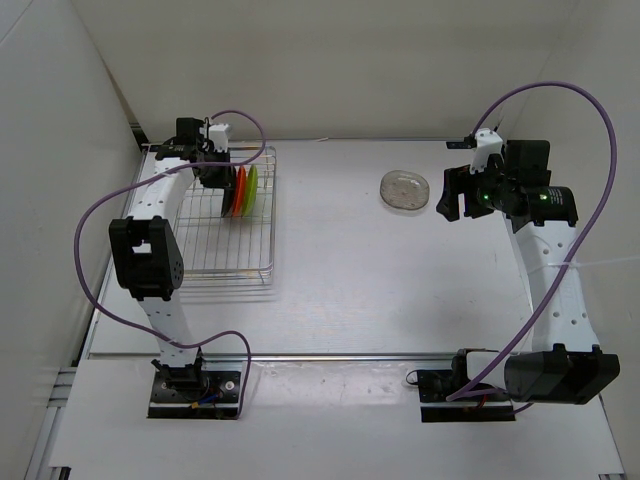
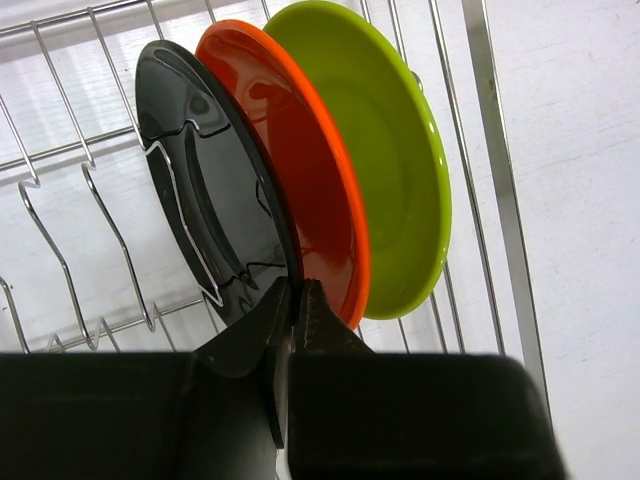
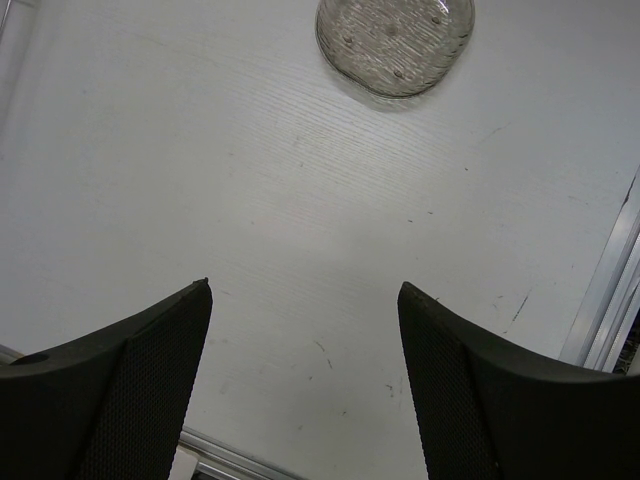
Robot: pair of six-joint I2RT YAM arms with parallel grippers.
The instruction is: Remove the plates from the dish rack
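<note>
The left gripper pinches the rim of the black plate standing in the dish rack, while the right gripper gapes wide near the clear plate.

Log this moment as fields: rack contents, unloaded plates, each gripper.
In dish rack: black plate, red-orange plate, lime green plate, standing on edge
On table: clear plate, flat
Left gripper: shut on black plate's rim
Right gripper: open, empty, over the table

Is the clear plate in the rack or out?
Out. The clear plate lies flat on the table, apart from the rack.
</note>
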